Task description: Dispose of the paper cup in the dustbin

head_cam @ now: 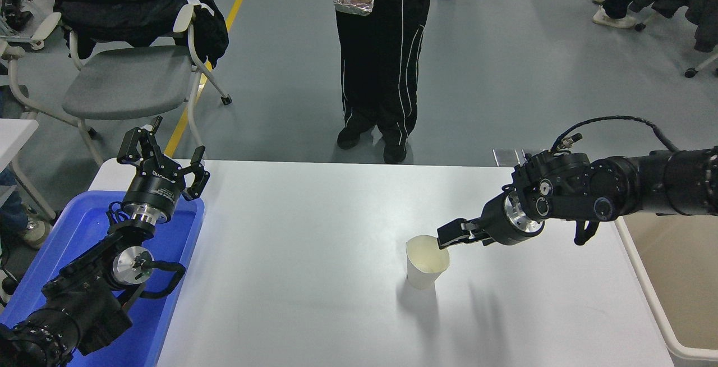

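The paper cup (426,262) is small and white with a cream inside, and it stands upright on the white table (314,266), right of centre. My right gripper (449,237) comes in from the right, points left and slightly down, and its tip is at the cup's right rim. Seen side-on, its opening cannot be judged. The dustbin (645,294) is a beige bin with a thick white rim at the table's right edge, partly behind my right arm. My left gripper (162,156) is parked open at the lower left.
A bright blue tray (84,226) sits under my left arm at the table's left end. A person in black trousers (381,64) stands at the far edge holding a foil bag. A grey chair (123,86) with a black jacket stands at the far left.
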Controlling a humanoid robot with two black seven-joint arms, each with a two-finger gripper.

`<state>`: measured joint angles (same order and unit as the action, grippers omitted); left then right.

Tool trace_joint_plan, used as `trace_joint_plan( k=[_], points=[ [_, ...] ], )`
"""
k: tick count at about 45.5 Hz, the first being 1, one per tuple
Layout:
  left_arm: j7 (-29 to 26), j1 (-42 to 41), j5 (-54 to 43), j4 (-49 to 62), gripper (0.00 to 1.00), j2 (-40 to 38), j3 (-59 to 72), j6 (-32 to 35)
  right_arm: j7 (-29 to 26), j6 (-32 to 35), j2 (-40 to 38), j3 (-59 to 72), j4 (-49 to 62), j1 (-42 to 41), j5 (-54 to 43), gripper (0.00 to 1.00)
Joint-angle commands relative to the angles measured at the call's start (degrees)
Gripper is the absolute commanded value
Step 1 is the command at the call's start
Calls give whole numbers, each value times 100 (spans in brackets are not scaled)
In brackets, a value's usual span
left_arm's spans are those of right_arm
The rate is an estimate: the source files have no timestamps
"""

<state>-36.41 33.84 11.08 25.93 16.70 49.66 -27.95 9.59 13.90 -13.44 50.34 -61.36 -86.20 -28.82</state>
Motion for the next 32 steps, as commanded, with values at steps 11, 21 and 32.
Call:
trace_joint_plan(
  k=[11,21,32],
  points=[
    [2,0,0,0,100,0,0,0,-1,-160,289,-94,608,648,-36,99],
    [-6,0,0,0,100,0,0,0,8,-362,289,-77,898,974,-159,93],
    [-6,0,0,0,100,0,0,0,43,-494,280,-138,916,1053,-300,82]
  ],
)
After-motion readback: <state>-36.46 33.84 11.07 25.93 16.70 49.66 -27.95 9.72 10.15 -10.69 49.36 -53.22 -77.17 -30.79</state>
